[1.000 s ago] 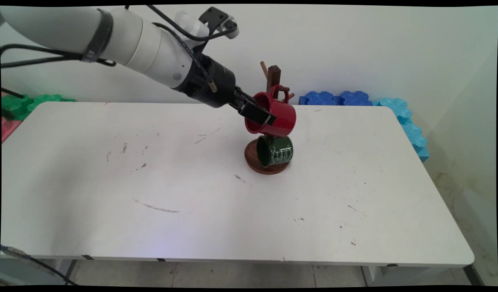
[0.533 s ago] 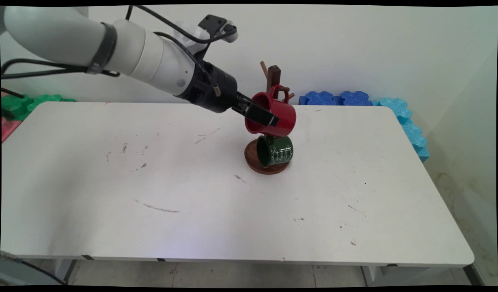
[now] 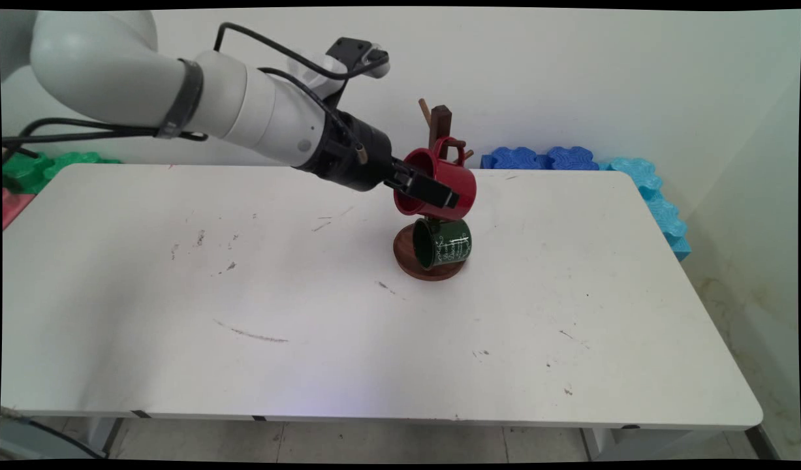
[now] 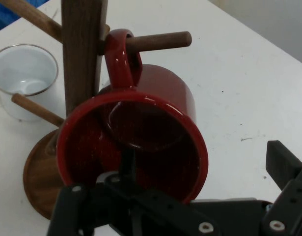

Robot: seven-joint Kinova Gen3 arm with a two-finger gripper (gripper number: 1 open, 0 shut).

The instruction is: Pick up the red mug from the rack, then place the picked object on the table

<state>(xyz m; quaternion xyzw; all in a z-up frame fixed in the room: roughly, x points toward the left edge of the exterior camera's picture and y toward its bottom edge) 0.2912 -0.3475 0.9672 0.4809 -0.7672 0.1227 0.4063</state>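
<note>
1. Since the earlier frames the arm swung further into the main view and flattened out, and the jaws (image 3: pixel 427 190) slid slightly right along the red mug (image 3: pixel 447 185); the mug itself stayed on its peg.
2. Jaws stood apart: in the hand view one finger (image 4: pixel 283 164) sat clear of the mug on the right, the other low at the left by the rim; no squeeze on the mug visible.
3. Red mug hung by its handle from a wooden peg (image 4: pixel 158 41) of the mug tree (image 3: pixel 440 124), mouth tilted toward the hand camera.
4. Green mug (image 3: pixel 444 243) with white lettering hung just below the red one, over the tree's round wooden base (image 3: pixel 407 258).
5. Tree stood on the white worktop (image 3: pixel 309 313), right of centre, toward the far edge.
6. Hand view showed a white mug (image 4: pixel 24 78) behind the tree's post, on the worktop.
7. Blue foam blocks (image 3: pixel 570 158) lay along the wall and down the worktop's right side; green foam blocks (image 3: pixel 61 163) sat at the far left corner.
8. Black cables (image 3: pixel 276 55) looped over the arm's wrist.
</note>
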